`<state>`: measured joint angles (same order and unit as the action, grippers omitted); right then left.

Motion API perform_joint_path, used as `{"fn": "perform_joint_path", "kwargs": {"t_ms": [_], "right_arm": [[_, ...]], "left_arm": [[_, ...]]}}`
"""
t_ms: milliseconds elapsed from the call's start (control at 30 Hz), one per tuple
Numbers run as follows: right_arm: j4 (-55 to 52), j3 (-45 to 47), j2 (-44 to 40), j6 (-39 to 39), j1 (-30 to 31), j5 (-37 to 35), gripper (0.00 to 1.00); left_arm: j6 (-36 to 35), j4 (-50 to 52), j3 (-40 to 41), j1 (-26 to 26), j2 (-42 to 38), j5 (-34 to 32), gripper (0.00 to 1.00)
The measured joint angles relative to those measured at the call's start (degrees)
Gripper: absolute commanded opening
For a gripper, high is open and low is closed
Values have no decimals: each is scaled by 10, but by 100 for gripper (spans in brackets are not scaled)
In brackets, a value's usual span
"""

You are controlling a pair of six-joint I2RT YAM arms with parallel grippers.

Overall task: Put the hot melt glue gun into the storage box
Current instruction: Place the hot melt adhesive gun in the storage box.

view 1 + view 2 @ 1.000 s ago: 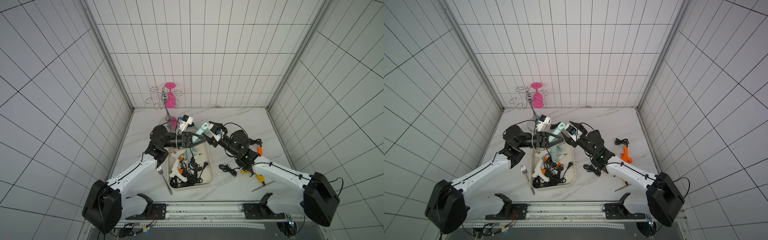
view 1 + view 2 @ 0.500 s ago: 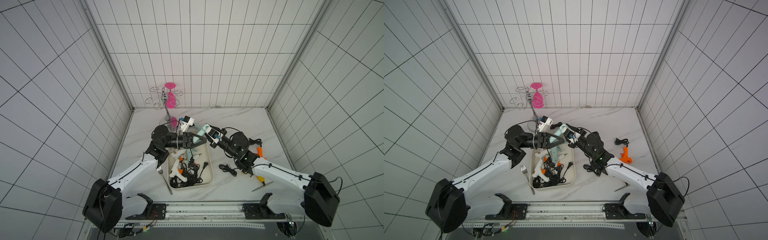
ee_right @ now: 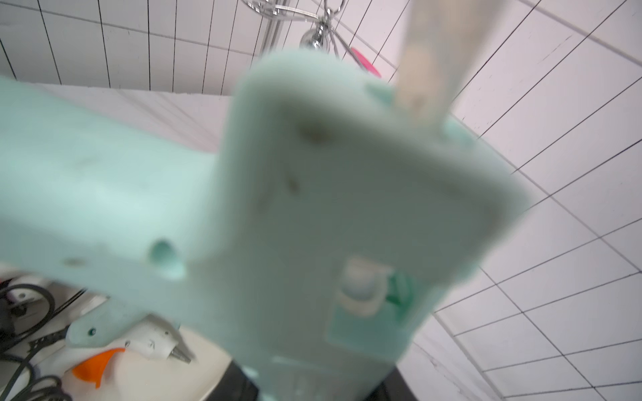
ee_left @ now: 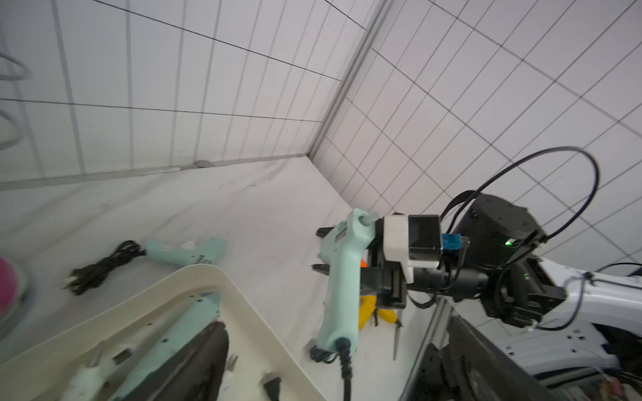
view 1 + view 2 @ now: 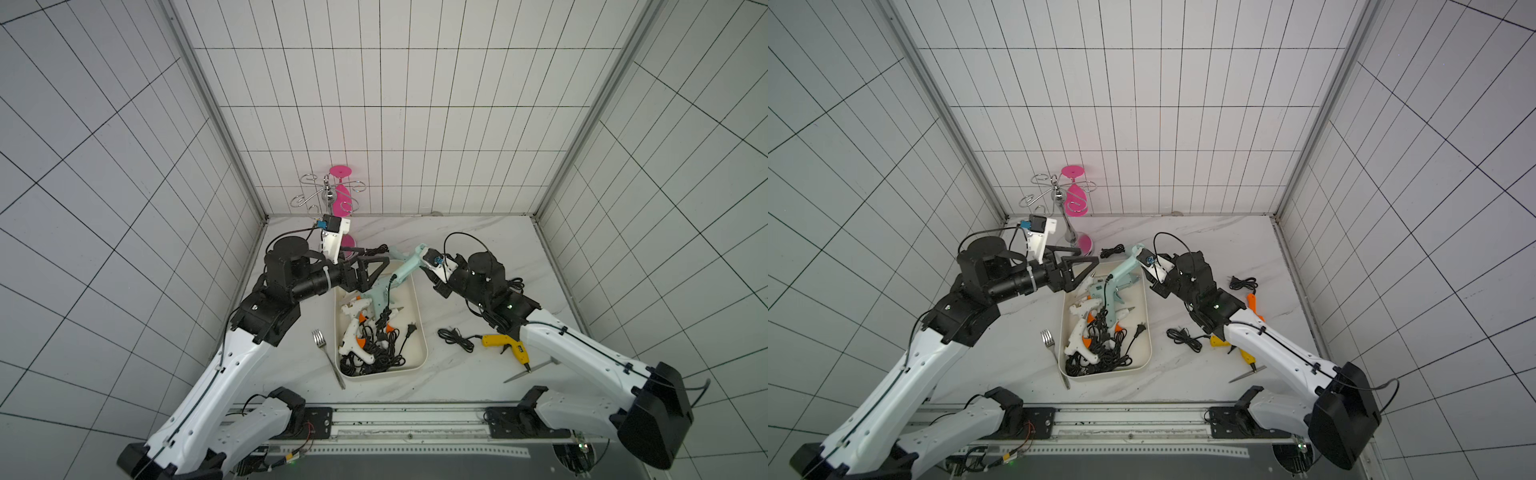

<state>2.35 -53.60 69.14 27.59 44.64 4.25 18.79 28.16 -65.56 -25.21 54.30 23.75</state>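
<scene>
The right gripper (image 4: 323, 250) sits right of centre in the left wrist view, its jaws pinching the body of a mint-green hot melt glue gun (image 4: 342, 277), whose handle points toward the bottom of the frame with a black cord trailing from its end. In a top view the cream storage box (image 5: 422, 332) lies just below centre, and the held gun hangs tilted above its upper right corner, clear of the table, with the cord dropping into the box. The left gripper (image 5: 1086, 257) is left of centre, level with the box's upper left corner, jaws spread wide and holding nothing. Inside the box lie another mint gun (image 5: 376, 299) and white guns with orange triggers (image 5: 353, 332), tangled in black cords (how many white ones cannot be told). A third mint gun (image 4: 184, 253) rests on the table just past the box's upper rim. A fork (image 5: 328, 357) lies along the box's left wall, and a yellow glue gun (image 5: 505, 345) lies to the box's right.
</scene>
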Motion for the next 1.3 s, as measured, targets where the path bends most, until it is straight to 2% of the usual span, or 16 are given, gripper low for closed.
{"fn": "perform_joint_path", "kwargs": {"t_ms": [67,167,367,567,867,933,1100,1233,1267,1300], "right_arm": [[-68,-42,20,12,-1,22,12],[-160,-106,72,41,8,49,13],[-299,-184,192,101,43,46,13],[-365,-199,284,147,70,16,14],[-385,-245,398,183,110,-52,16],[-382,-261,415,190,114,-67,21],[-369,-300,439,195,120,-93,45],[-363,-309,442,179,120,-114,55],[-362,-309,441,173,120,-117,67],[-363,-309,438,168,120,-120,87]], "left_arm": [[-37,40,1,-1,-13,-76,99],[-72,71,9,-1,-17,-151,99],[-113,101,26,-1,-30,-236,99],[-131,106,59,-1,-48,-285,99],[-132,100,124,-2,-52,-289,99],[-132,100,134,-2,-52,-289,99],[-131,98,142,-2,-60,-289,99],[-130,98,143,-2,-77,-289,99],[-130,98,144,-2,-82,-289,99],[-130,98,145,-2,-85,-289,99]]}}
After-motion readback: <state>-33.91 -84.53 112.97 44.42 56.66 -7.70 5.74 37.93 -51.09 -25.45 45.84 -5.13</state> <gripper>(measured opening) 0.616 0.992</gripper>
